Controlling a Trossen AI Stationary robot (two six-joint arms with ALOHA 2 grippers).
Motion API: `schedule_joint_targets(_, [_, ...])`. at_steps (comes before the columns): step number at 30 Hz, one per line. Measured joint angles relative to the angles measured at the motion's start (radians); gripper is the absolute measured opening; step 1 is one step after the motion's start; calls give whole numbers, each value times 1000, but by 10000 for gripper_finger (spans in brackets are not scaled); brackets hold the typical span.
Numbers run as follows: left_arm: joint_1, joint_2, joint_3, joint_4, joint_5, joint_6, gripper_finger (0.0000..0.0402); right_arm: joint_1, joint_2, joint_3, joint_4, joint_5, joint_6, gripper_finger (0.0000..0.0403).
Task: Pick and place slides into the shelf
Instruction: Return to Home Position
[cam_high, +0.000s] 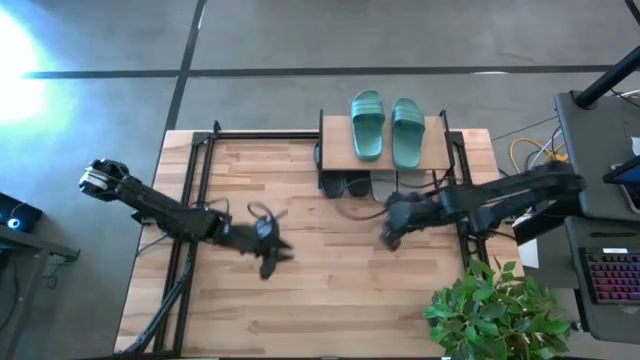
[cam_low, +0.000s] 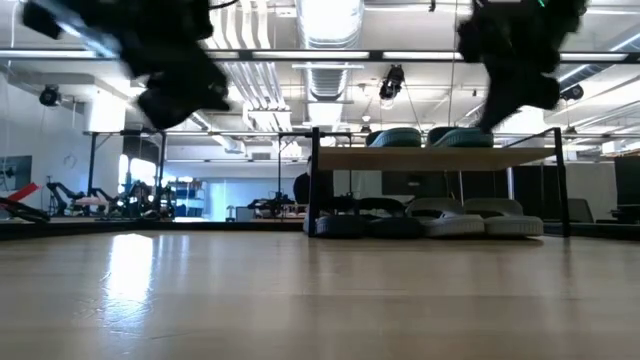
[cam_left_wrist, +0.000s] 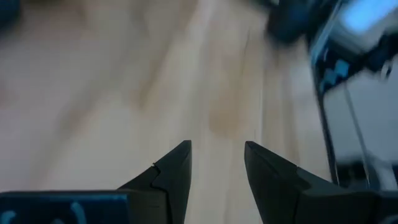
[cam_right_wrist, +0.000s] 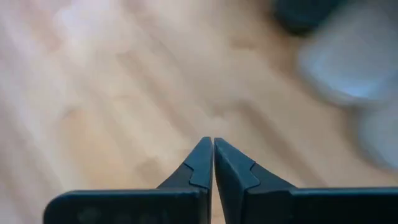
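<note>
The shelf (cam_high: 385, 140) stands at the table's far edge. Two teal-green slides (cam_high: 367, 123) (cam_high: 407, 130) lie side by side on its light wood top board (cam_low: 440, 157). In the low view a black pair (cam_low: 345, 222) and a light grey pair (cam_low: 470, 218) rest on the lower tier. My left gripper (cam_high: 272, 255) (cam_left_wrist: 217, 146) hangs open above bare tabletop, left of centre. My right gripper (cam_high: 388, 236) (cam_right_wrist: 212, 142) is shut and empty, above the table just in front of the shelf. Blurred grey slides (cam_right_wrist: 354, 56) show beyond it.
A potted plant (cam_high: 490, 305) stands at the table's near right corner. A desk with a keyboard (cam_high: 610, 275) and cables lies past the right edge. The black table frame (cam_high: 190, 190) runs along the left side. Bare wood (cam_high: 320, 300) spreads between the arms and the near edge.
</note>
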Motion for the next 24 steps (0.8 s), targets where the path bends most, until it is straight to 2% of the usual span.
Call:
schedule_joint_targets(3, [136,-37,0,92,25,107,134,-15,-161,-114,-11,46,109,8])
schedule_joint_targets(6, [274,-88,0,174,126,176,134,-31,-299,-178,153,17,108,9])
schedule_joint_targets(8, [345,-132,-1,178,163,217,134,-46,-343,-191,189,14,53,9])
schedule_joint_targets(11, [426,-208,-5,141,161,221,134,-54,-402,-190,157,-3,86,9])
schedule_joint_targets(16, [467,-314,-12,148,162,220,134,-52,-491,-179,166,-11,143,9])
schedule_joint_targets(21, [496,-339,30,139,189,220,134,-55,-543,-172,178,-9,144,8])
schedule_joint_targets(24, [512,-344,70,146,111,220,134,-69,-551,-172,174,-7,154,9])
